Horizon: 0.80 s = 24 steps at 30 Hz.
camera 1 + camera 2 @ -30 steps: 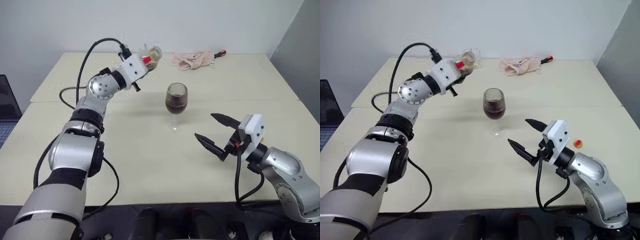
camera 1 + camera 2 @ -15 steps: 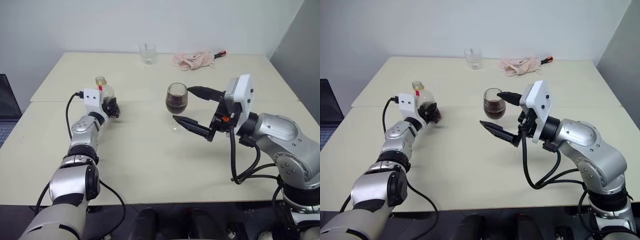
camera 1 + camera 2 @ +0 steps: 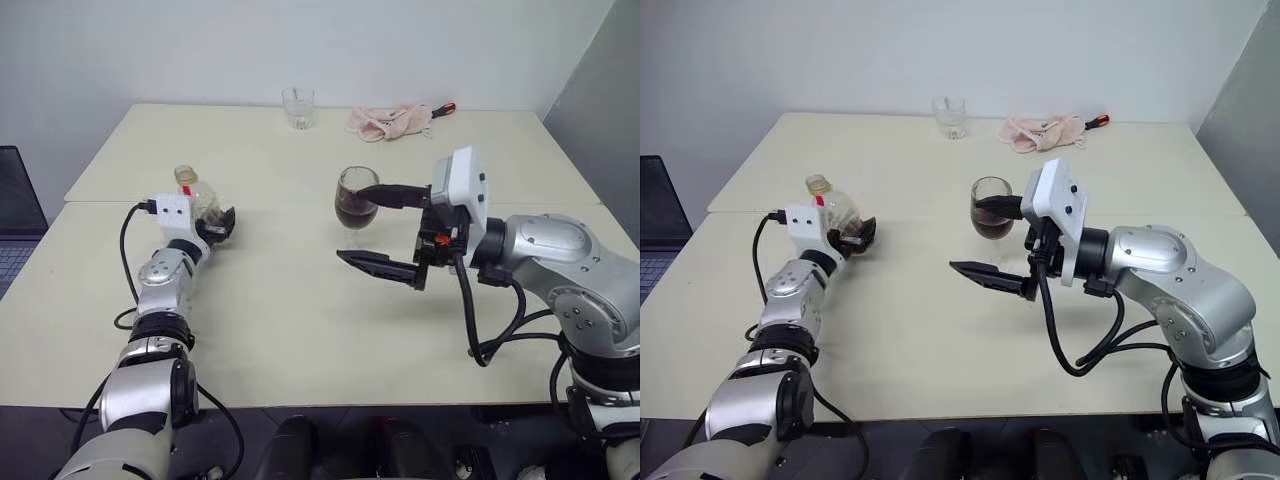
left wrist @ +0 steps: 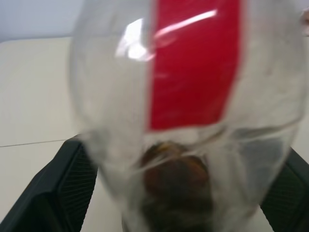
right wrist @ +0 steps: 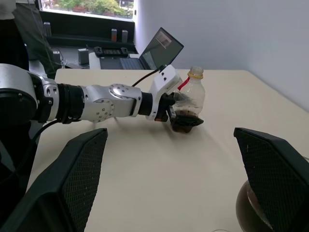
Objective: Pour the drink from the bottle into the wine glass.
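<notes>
Standing upright between the left gripper's parted jaws, small clear plastic bottle; risking a knock, right gripper, spread empty beside the stemmed wine glass.

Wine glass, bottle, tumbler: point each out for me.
wine glass (image 3: pixel 355 198), left eye view, on the bowl at the dark drink.
bottle (image 5: pixel 191 94), right wrist view, on the clear upper body below the neck.
tumbler (image 3: pixel 950 116), right eye view, on its clear side wall.
</notes>
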Tool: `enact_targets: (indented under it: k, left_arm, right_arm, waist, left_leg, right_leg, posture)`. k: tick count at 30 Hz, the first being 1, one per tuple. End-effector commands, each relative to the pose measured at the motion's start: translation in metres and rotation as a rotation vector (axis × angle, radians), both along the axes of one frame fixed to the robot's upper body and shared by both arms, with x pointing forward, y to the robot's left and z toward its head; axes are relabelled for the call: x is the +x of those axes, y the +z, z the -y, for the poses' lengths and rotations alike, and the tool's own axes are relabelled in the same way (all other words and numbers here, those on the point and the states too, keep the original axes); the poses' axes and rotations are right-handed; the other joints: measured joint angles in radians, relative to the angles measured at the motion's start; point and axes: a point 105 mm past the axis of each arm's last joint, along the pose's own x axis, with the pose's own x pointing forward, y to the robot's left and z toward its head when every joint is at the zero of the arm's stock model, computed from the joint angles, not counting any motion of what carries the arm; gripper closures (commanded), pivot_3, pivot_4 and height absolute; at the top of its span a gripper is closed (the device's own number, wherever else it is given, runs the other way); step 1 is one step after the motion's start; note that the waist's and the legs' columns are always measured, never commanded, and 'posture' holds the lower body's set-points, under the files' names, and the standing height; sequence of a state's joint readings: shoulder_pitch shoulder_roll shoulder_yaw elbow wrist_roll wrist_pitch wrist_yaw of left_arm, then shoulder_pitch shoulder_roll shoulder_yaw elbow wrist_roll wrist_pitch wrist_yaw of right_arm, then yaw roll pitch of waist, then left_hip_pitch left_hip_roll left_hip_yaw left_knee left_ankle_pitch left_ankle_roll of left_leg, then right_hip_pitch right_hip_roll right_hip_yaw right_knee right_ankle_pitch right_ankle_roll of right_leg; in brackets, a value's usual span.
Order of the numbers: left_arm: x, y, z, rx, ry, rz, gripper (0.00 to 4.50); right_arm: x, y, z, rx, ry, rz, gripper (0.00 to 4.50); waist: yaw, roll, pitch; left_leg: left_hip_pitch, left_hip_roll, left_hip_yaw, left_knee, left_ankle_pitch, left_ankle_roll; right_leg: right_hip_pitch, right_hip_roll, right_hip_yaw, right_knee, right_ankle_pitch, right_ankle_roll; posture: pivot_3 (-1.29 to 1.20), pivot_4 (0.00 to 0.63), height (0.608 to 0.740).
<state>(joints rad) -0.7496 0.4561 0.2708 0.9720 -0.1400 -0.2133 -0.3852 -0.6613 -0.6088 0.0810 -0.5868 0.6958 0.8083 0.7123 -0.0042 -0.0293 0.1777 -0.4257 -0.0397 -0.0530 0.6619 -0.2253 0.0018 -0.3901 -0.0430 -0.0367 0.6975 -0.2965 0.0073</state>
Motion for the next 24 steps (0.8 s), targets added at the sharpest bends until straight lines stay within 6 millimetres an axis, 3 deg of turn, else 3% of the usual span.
enact_targets:
  k: [1, 6, 12, 17, 19, 21, 24]
  left_arm:
    - [-0.002, 0.025, 0.004, 0.017, -0.049, 0.07, 0.04]
    - [-0.019, 0.054, 0.014, 0.084, -0.136, 0.117, 0.04]
    - [-0.044, 0.092, 0.004, 0.227, -0.129, 0.137, 0.04]
    - [-0.064, 0.155, 0.005, 0.302, -0.169, 0.244, 0.04]
    - [-0.077, 0.176, 0.013, 0.312, -0.262, 0.271, 0.04]
    - [-0.086, 0.18, 0.023, 0.308, -0.361, 0.259, 0.04]
    - [-0.114, 0.17, 0.046, 0.276, -0.638, 0.169, 0.04]
  right_arm:
    - [-0.004, 0.01, -0.001, 0.008, 0.03, 0.05, 0.0]
    - [0.0, 0.009, -0.001, -0.006, 0.054, 0.039, 0.0]
    - [0.006, 0.009, 0.0, -0.015, 0.074, 0.04, 0.0]
    - [0.011, 0.007, 0.007, -0.03, 0.058, 0.034, 0.0]
    - [0.014, 0.008, 0.014, -0.035, 0.037, 0.031, 0.0]
    - [0.017, 0.009, 0.02, -0.038, 0.022, 0.027, 0.0]
    - [0.026, 0.008, 0.042, -0.05, -0.034, 0.013, 0.0]
  waist:
    - [0.0, 0.0, 0.0]
    - [-0.001, 0.0, 0.0]
    - [-0.001, 0.0, 0.0]
    - [0.005, 0.0, 0.0]
    - [0.006, 0.0, 0.0]
    - [0.004, 0.0, 0.0]
    - [0.001, 0.001, 0.0]
  left_leg:
    - [0.0, 0.0, 0.0, 0.0, 0.0, 0.0]
    - [0.0, 0.0, 0.0, 0.0, 0.0, 0.0]
    - [0.0, 0.001, -0.001, -0.001, 0.0, 0.0]
    - [0.0, 0.0, -0.001, -0.001, 0.0, 0.0]
    - [0.0, 0.0, -0.001, -0.001, 0.0, 0.0]
    - [0.0, 0.0, 0.0, -0.001, 0.0, 0.0]
    - [0.0, 0.0, 0.0, -0.001, 0.0, 0.0]
  right_leg:
    - [0.0, 0.0, 0.0, 0.0, 0.0, 0.0]
    - [0.0, 0.0, 0.0, 0.0, 0.0, 0.0]
    - [0.0, 0.0, 0.001, -0.001, 0.0, 0.0]
    - [0.0, 0.0, 0.0, -0.001, 0.0, 0.0]
    - [0.0, -0.001, 0.0, -0.001, 0.0, 0.0]
    - [0.0, -0.001, 0.0, -0.002, 0.0, 0.0]
    - [0.001, -0.001, 0.001, -0.002, 0.0, 0.0]
  posture:
    - [0.0, 0.15, 0.74]
    - [0.0, 0.15, 0.74]
    - [0.0, 0.15, 0.74]
    - [0.0, 0.15, 0.74]
    - [0.0, 0.15, 0.74]
    - [0.0, 0.15, 0.74]
    - [0.0, 0.15, 0.74]
